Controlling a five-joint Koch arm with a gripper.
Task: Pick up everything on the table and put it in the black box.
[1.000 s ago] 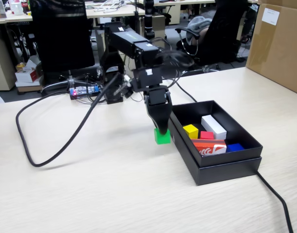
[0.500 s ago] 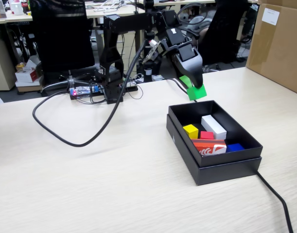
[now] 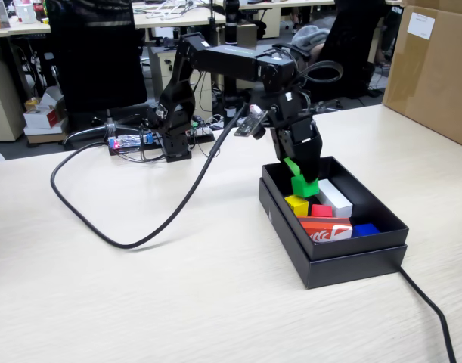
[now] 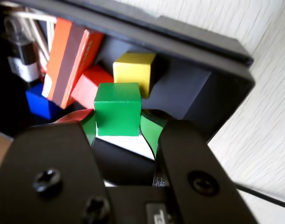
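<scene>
My gripper [image 3: 301, 180] hangs inside the black box [image 3: 351, 253], shut on the green cube [image 3: 305, 186]. In the wrist view the gripper [image 4: 118, 123] has its green-lined jaws against both sides of the green cube [image 4: 118, 107], low over the white block. The yellow cube [image 3: 296, 204] and the red cube [image 3: 321, 210] lie on the box floor just in front of it. In the wrist view the yellow cube [image 4: 134, 70] and red cube [image 4: 88, 84] lie beyond the green one, inside the box wall [image 4: 203, 88].
The box also holds a long white block [image 3: 335, 197], an orange-red printed block [image 3: 325, 228] and a blue block [image 3: 364, 229]. A black cable [image 3: 140, 238] loops across the beige table [image 3: 140, 302]. A brown carton [image 3: 435, 68] stands at the far right.
</scene>
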